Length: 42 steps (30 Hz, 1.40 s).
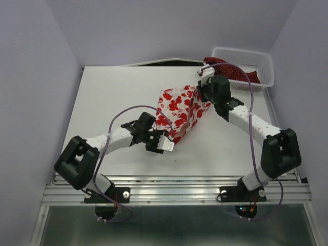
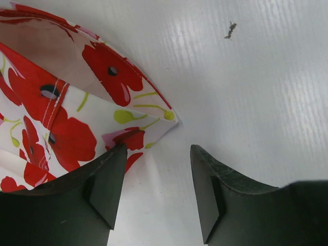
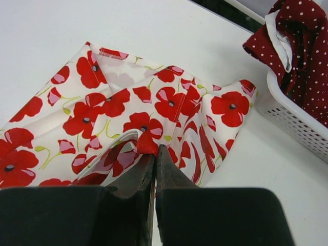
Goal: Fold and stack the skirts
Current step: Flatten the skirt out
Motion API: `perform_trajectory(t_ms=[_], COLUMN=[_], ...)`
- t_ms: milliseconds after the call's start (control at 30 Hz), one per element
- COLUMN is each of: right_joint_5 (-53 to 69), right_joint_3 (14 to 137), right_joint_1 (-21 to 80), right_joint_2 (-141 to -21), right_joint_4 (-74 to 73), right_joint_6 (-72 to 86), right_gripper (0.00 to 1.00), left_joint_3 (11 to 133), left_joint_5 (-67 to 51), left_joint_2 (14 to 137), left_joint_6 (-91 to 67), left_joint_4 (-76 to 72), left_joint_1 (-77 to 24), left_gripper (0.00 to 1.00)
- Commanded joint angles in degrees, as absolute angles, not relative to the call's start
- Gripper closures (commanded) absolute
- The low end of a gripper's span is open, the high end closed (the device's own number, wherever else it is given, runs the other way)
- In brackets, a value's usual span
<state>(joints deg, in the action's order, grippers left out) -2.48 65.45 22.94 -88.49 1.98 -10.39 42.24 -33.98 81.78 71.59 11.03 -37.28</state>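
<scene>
Since the right gripper [image 3: 155, 154] is pinched flat on a red hem fold of the poppy skirt [image 1: 177, 107], with no gap showing between the jaws, my read is that it's the anchor. It holds one edge up off the table [image 1: 118, 97] so the cloth tents and the other arm can go after a free corner. In the overhead view that pinch sits at the skirt's upper right side, a bit right of frame centre.

The left gripper [image 2: 156, 189] is the one doing the hunting. Its jaws stand partway apart with bare table between them, nothing held. The skirt's pointed corner lies just ahead of the gap, about mid-frame in the left wrist view. One of its fingers [image 2: 107, 179] overlaps the cloth's edge at lower left, though I can't tell if it's actually touching. Looks lined up for that corner, not on it yet.

Skirt itself is white with big red poppies, dark centres and yellow-green stems. It's rumpled into a loose lifted triangle rather than lying flat, so not folded in any tidy sense, I'd say.

The dotted skirt [image 3: 307, 56], dark red with tiny white spots, is bunched in the white lattice basket [image 3: 292, 118] at the upper right, partly spilling over the rim. So the stacking part hasn't begun.
</scene>
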Motion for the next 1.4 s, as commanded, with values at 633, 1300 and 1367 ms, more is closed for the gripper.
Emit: perform_trajectory(t_ms=[633, 1300, 1367], right_joint_5=[-3.1, -0.9, -0.9], right_joint_3=[71.5, 69.2, 69.1], right_joint_1=[19.5, 18.5, 18.5], right_joint_2=[-91.1, -90.8, -90.9], right_joint_4=[5.0, 3.8, 3.8], right_joint_6=[-4.0, -1.5, -1.4], right_gripper=[0.99, 0.99, 0.99], left_joint_3=[54.3, 68.4, 68.5], left_joint_5=[-31.1, -27.4, -26.4], left_joint_2=[95.2, 108.9, 109.5], left_joint_6=[80.3, 77.5, 76.8], left_joint_4=[22.8, 28.2, 27.6], left_joint_1=[-41.2, -43.4, -44.0], left_gripper=[0.41, 0.67, 0.73])
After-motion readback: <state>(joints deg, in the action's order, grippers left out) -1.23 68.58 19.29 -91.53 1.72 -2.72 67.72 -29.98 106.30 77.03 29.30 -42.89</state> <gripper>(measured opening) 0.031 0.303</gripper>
